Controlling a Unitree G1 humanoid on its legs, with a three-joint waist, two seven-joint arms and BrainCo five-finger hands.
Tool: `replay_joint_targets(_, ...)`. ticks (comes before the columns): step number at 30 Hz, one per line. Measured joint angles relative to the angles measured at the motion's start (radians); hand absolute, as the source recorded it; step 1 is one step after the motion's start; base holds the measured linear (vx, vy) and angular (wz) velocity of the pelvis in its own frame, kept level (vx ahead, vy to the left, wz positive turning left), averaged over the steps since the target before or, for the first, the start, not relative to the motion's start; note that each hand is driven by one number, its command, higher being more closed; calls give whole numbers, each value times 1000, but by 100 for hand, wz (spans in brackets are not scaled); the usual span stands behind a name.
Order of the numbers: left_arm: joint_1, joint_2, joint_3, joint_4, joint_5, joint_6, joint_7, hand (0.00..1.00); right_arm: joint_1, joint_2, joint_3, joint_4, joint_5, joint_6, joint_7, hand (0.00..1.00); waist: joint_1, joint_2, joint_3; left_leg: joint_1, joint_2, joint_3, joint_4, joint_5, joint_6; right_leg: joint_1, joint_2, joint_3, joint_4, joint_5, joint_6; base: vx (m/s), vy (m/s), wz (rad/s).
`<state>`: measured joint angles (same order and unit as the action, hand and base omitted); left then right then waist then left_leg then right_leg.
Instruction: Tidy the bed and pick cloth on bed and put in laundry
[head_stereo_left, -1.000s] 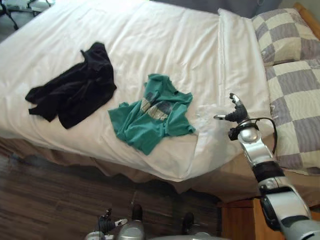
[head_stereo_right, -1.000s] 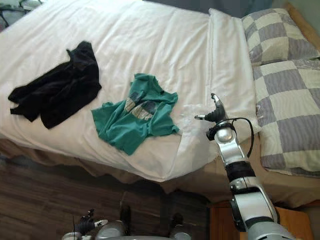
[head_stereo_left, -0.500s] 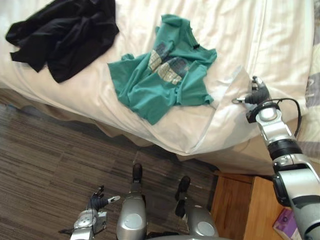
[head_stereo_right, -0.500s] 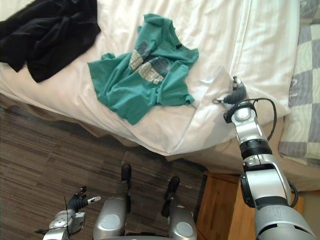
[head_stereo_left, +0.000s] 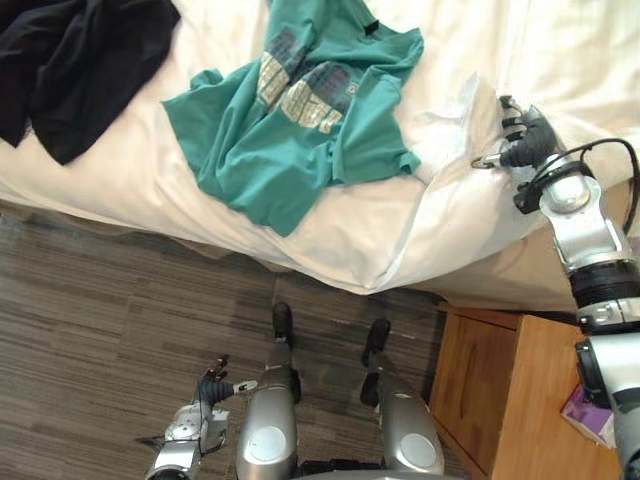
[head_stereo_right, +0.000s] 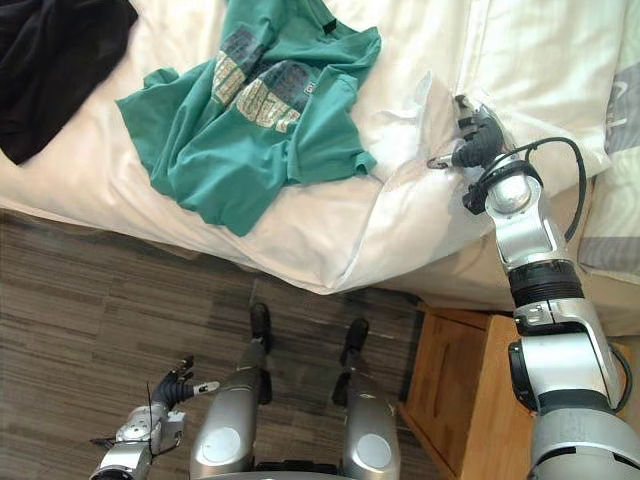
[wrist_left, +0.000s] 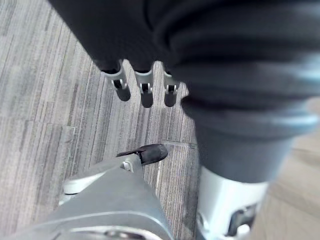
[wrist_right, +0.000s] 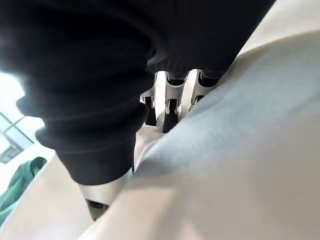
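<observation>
The bed (head_stereo_left: 480, 285) carries a white cover (head_stereo_left: 440, 220), bunched into a raised fold just left of the right robot hand (head_stereo_left: 525, 145). That hand is pressed into the fold, and I cannot tell whether it grips the cloth. A tug here could, I judge, skew the cover and slide the teal T-shirt (head_stereo_left: 300, 130) over the near edge onto the floor (head_stereo_left: 100, 300). The shirt lies left of this hand, beside the fold. Its long axis runs from the collar down the bed to the hem, slanting leftward toward the edge. A black garment (head_stereo_left: 70, 70) lies well left. The left robot hand (wrist_left: 142, 87) hangs relaxed and empty above the floor.
</observation>
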<state>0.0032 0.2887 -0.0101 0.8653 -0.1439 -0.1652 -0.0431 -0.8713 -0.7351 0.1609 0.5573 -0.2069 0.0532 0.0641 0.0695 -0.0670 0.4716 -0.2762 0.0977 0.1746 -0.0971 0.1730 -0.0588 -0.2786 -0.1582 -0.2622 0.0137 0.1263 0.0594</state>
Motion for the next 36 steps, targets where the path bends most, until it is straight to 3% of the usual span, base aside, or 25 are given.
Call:
replay_joint_targets(8,-23,0,0,9,-1,-36,-11,0,4,-3,1,29,31,9,8,100,0,1,0,-4,-2,-4,1,0,0,-1,-1,-3,-1,0,0,3,-1,0)
replay_joint_targets(11,-23,-1,0,8,0,-39,-18,0,83,7,-46,29,61,-9,5,100,1,1,0,9,-3,-5,2,7,9,16,-1,-6,-5,0,0,33,-12,4)
replay_joint_targets(16,-20,-11,4,4,15,-38,-17,0,353,103,-223,-90,119,-39,-36,100,-2,-5,-3,71,-4,0,2,5,8,82,-1,-6,-13,-2,2,19,-6,-2)
replay_joint_targets(18,-5,-13,13,5,36,-37,-18,0,478,192,-275,-136,161,-46,-72,100,-5,-31,-19,97,1,22,1,-3,0,95,4,18,-12,-13,16,-11,-5,-24)
replay_joint_targets(19,8,-13,19,6,41,-35,-18,0,525,235,-289,-145,180,-46,-91,0,-11,-48,-30,110,4,30,1,-6,1,103,7,24,-12,-17,17,-11,-10,-22)
replay_joint_targets(20,19,-12,23,6,42,-35,-18,0,554,260,-295,-148,192,-46,-104,0,-17,-58,-38,118,5,34,1,-10,0,109,8,27,-12,-19,18,1,-16,-18)
replay_joint_targets(22,64,-14,32,9,57,-34,-18,0,673,357,-332,-149,252,-57,-148,0,-30,-104,-81,152,9,57,-5,-30,-3,124,12,49,-5,-30,25,6,-10,-27)
replay_joint_targets(25,95,-22,64,14,78,-22,-17,0,772,456,-381,-136,372,-93,-180,0,-34,-129,-138,201,5,85,-5,-50,2,160,8,75,-7,-37,31,46,-1,-24)
replay_joint_targets(29,137,-53,94,42,80,-14,-17,0,799,559,-399,-10,451,-111,-221,0,-52,-124,-212,263,-8,102,-6,-75,-1,220,-4,83,-20,-51,47,90,-7,-11)
replay_joint_targets(31,141,-61,94,72,91,-6,-20,0,800,608,-424,80,451,-129,-291,0,-53,-106,-230,295,-15,114,-6,-95,-4,262,-11,88,-36,-56,50,88,-10,-9)
replay_joint_targets(36,144,-71,101,109,118,-2,-46,0,801,622,-479,211,386,-142,-421,0,-56,-90,-254,339,-28,136,-6,-122,-3,302,-22,103,-51,-65,63,90,-14,-11)
